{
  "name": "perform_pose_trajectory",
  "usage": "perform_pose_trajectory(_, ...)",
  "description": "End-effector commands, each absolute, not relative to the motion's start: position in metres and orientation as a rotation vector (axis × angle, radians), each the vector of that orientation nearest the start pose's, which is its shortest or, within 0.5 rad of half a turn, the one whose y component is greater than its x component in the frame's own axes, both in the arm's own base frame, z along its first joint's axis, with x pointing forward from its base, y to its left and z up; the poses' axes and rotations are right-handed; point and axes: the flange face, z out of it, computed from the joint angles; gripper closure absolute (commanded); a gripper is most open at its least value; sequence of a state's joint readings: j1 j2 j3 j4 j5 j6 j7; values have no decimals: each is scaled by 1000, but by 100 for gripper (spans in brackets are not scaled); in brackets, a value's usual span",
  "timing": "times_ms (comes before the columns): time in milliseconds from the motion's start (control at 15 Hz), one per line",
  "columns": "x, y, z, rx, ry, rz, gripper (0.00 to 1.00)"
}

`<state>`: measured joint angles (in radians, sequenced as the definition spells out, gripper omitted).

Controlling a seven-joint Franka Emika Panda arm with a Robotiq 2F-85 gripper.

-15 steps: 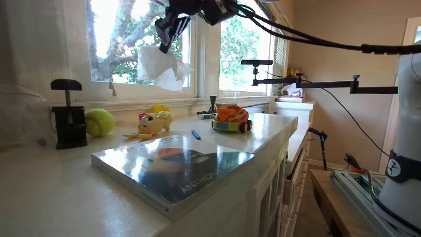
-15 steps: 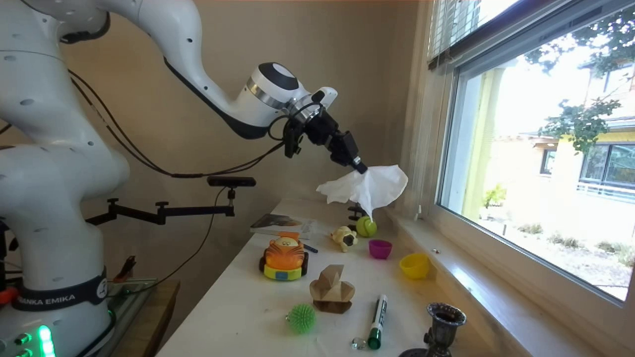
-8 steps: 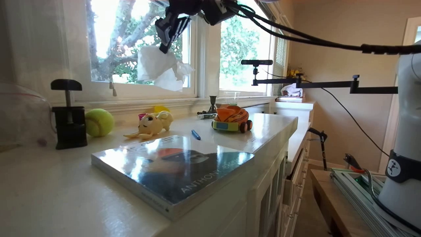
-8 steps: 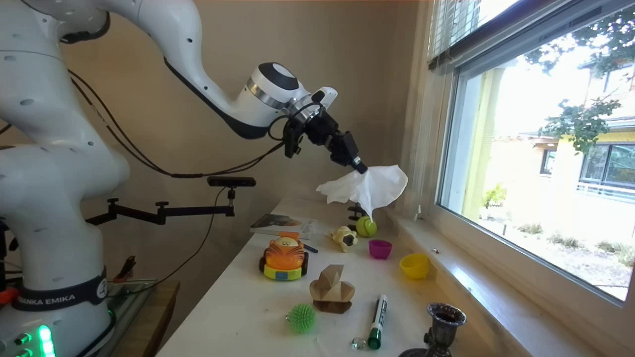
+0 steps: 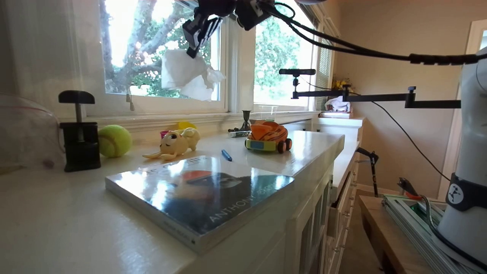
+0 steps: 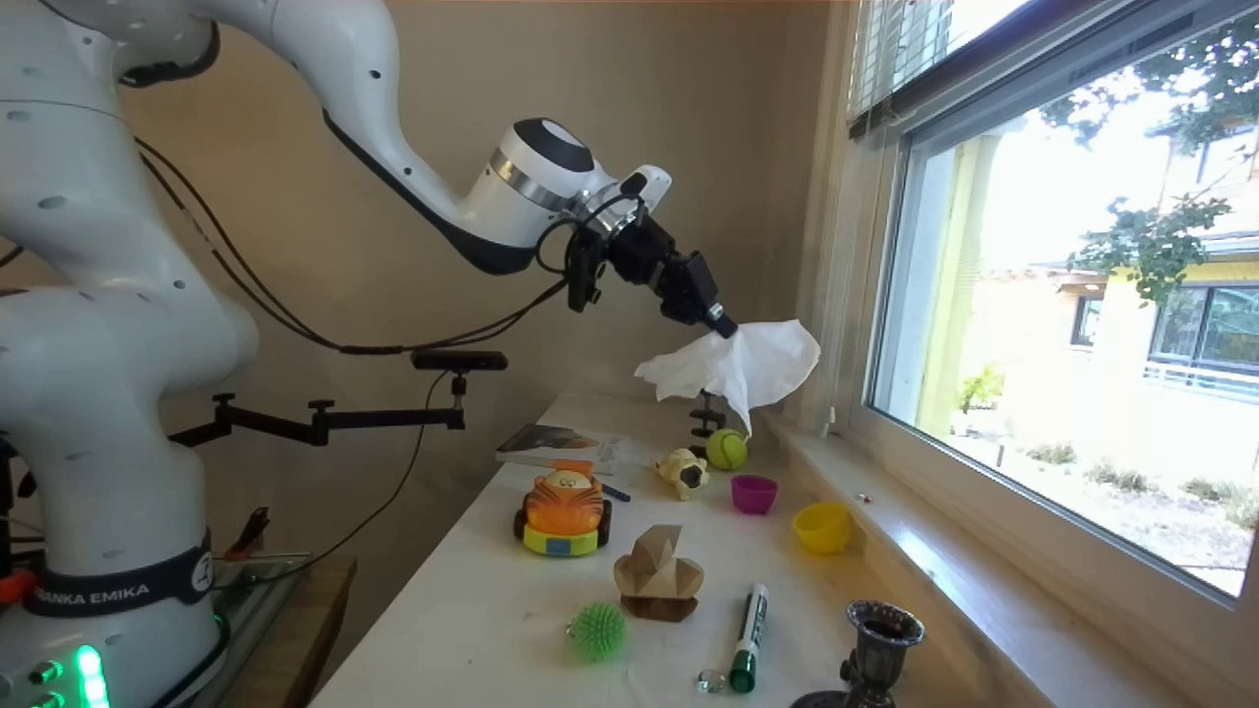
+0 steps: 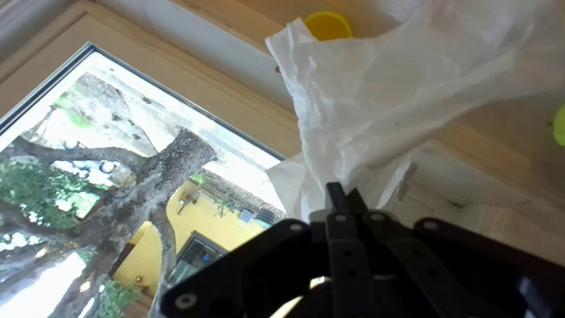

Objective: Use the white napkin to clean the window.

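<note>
After a brief pause, we saw the tool (image 6: 726, 326) shift: in both exterior views it rose slightly, and in an exterior view it also edged toward the window (image 6: 1062, 324). The white napkin (image 6: 762, 364) came along with it, which we took as a sign that the hold was sound. In the wrist view the fingertips (image 7: 336, 196) stood together, clamped on a small pinch of the napkin, while the rest hung loose in wrinkled flaps, well above the worktop (image 6: 472, 610). Below, the tennis ball (image 6: 727, 449) and the yellow bowl (image 6: 822, 528) had not moved.

For the task, we read this as the start of the approach. No wiping showed: in none of the views did the napkin lie flattened on the pane, though we could not tell exactly how much gap remained. We judged that the next move called for carrying on toward the glass until the loose folds pressed against it, then a sideways or vertical stroke. With so little cloth bunched at the tips, we thought the hard fingers might meet the glass, or the flaps fold away.
</note>
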<state>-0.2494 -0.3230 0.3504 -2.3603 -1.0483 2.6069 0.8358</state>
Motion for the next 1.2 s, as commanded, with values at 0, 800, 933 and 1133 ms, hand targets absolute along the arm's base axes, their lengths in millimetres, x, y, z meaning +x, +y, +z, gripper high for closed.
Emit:
perform_pose_trajectory(0,482,68,512,2283,188,1046,100)
perform_pose_trajectory(800,462,40,545,1975,390,1031,100)
perform_pose_trajectory(933,459,30,553,1939,381,1031,100)
perform_pose_trajectory(1133,456,14,561,1901,376,1027,100)
